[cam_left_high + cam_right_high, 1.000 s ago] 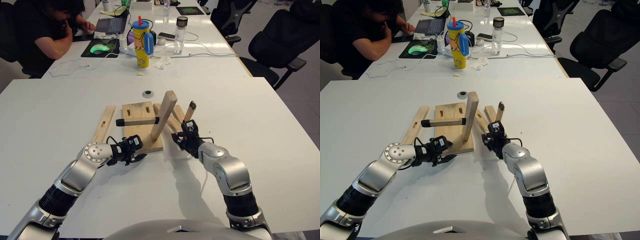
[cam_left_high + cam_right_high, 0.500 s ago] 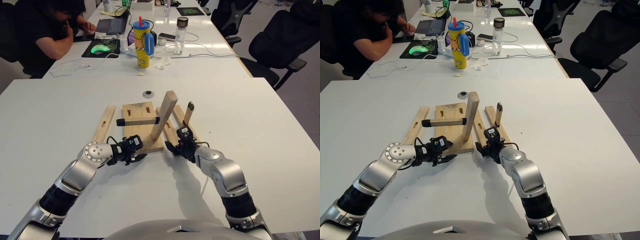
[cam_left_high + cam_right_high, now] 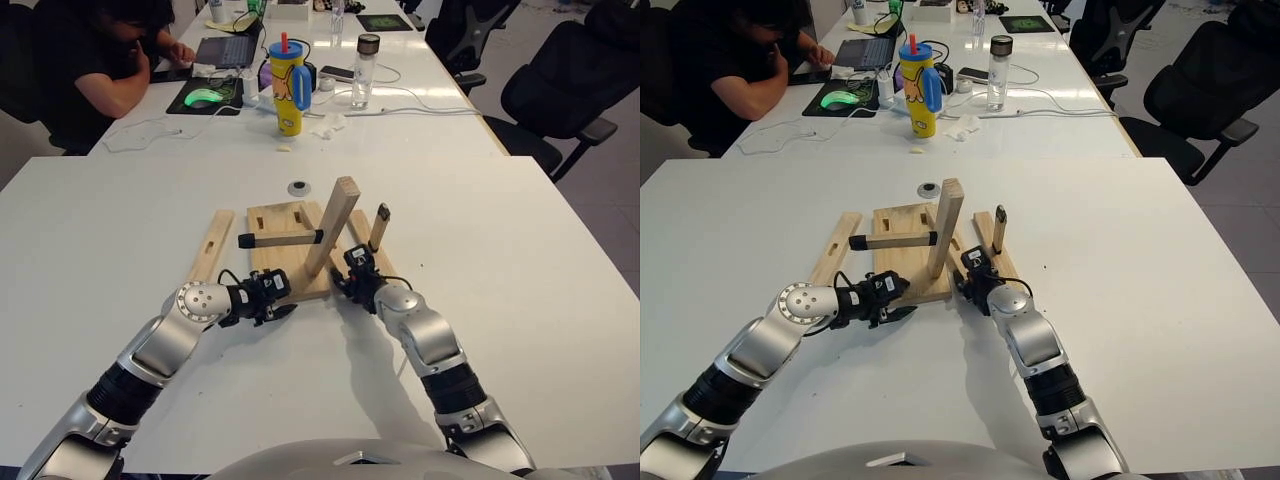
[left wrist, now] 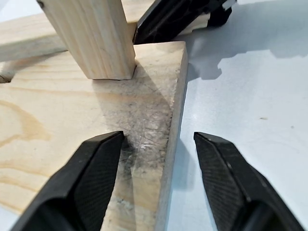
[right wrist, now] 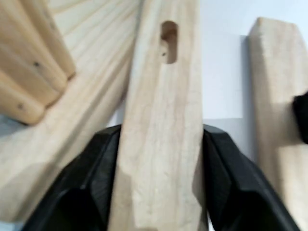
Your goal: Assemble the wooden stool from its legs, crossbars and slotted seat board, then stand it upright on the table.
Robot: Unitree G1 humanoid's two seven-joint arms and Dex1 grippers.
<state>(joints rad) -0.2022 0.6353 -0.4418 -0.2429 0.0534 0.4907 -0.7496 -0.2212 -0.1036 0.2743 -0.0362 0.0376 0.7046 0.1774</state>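
Observation:
The slotted seat board (image 3: 280, 225) lies flat at mid-table. One leg (image 3: 334, 225) stands tilted in it, and a black-tipped crossbar (image 3: 280, 238) sticks out of that leg to the left. My left gripper (image 3: 272, 301) is open at the board's near corner: one finger (image 4: 91, 178) rests on the wood and the other (image 4: 231, 185) is over the table. My right gripper (image 3: 352, 276) is shut on a loose slotted leg (image 5: 163, 120) lying just right of the board. Its fingers (image 5: 94, 183) press both sides of that leg.
Another loose leg (image 3: 210, 245) lies left of the board. A further leg (image 5: 276, 96) lies right of the held one, with a short black-tipped bar (image 3: 379, 225) standing up from it. A small round disc (image 3: 297, 188) sits behind the board. A yellow cup (image 3: 286, 85) and a bottle (image 3: 362, 70) stand on the far table.
My right gripper has slid left and toward the seat board, ending at the near end of the loose leg. The left gripper has stayed at the board's near corner.

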